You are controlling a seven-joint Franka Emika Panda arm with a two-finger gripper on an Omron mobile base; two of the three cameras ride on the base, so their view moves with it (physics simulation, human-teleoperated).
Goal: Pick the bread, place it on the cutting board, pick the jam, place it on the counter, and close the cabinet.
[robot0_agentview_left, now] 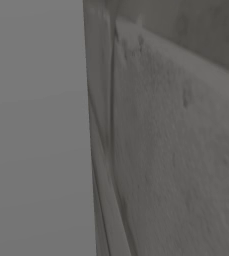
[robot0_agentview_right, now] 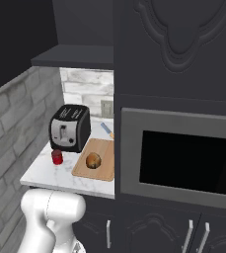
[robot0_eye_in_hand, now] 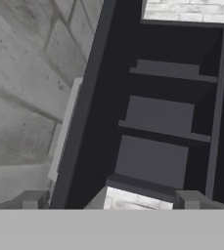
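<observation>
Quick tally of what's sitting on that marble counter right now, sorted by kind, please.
Appliances: 1, the toaster
Boards: 1, the wooden cutting board
Food: 1, the bread on the board
Jars: 1, the red jam jar in front of the toaster
Utensils: 1, a blue-handled one behind the board
Total: 5

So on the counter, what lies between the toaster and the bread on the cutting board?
In the right base view, the red jam jar stands at the toaster's front corner, left of the bread; otherwise just bare counter and cutting board.
</observation>
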